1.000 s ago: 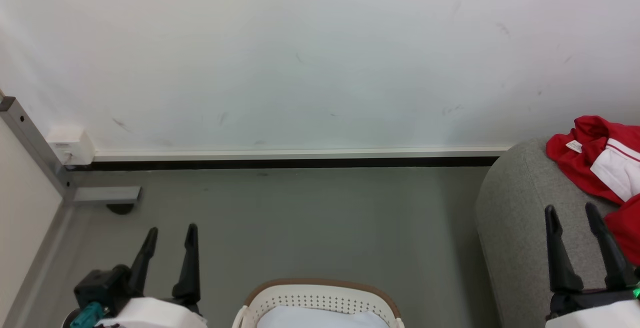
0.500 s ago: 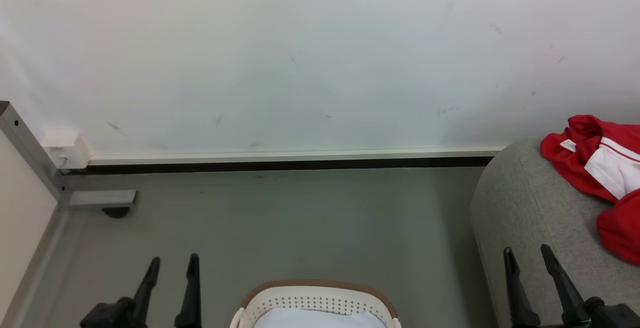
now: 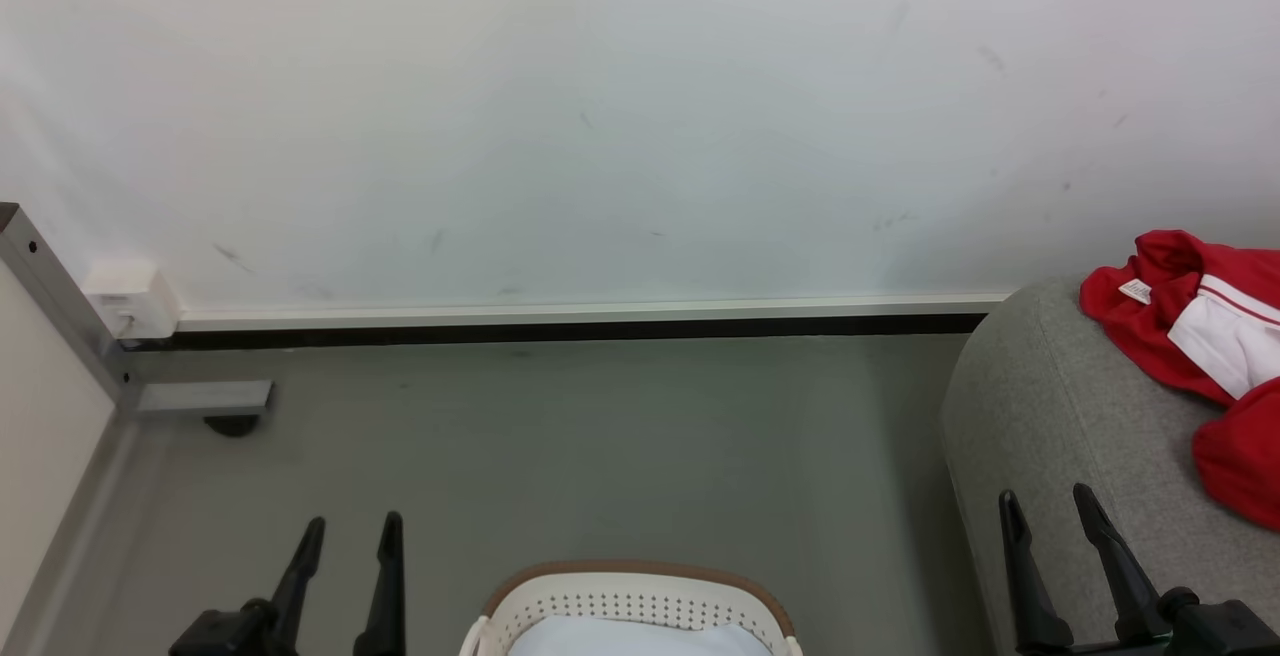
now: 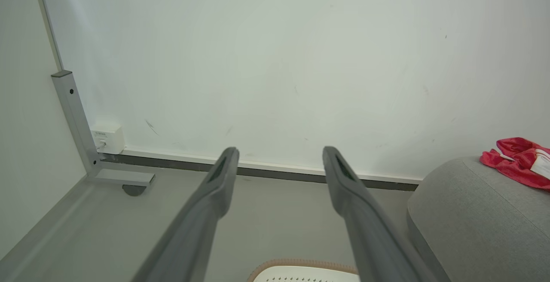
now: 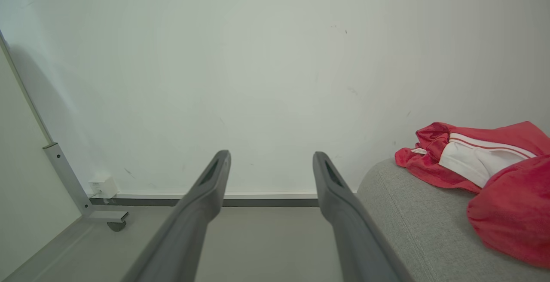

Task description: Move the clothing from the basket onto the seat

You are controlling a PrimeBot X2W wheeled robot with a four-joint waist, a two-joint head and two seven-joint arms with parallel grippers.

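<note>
Red clothing (image 3: 1200,336) with a white panel and small label lies on the grey seat (image 3: 1050,436) at the right; it also appears in the right wrist view (image 5: 481,170) and the left wrist view (image 4: 517,161). The cream perforated basket (image 3: 630,601) with its brown rim pokes up at the bottom centre, a pale sheet inside it. Low at the left of the basket my left gripper (image 3: 352,534) stands open and empty. In front of the seat's near side my right gripper (image 3: 1045,508) is open too, holding nothing.
A white wall (image 3: 640,116) with a dark baseboard (image 3: 580,328) faces me across grey floor (image 3: 600,456). A grey metal frame post and foot (image 3: 200,396) with a small white box (image 3: 130,298) stand in the left corner.
Both grippers have dropped lower in the head view, the right one drawing back from the red clothing toward the seat's near edge. The camera shifted slightly.
</note>
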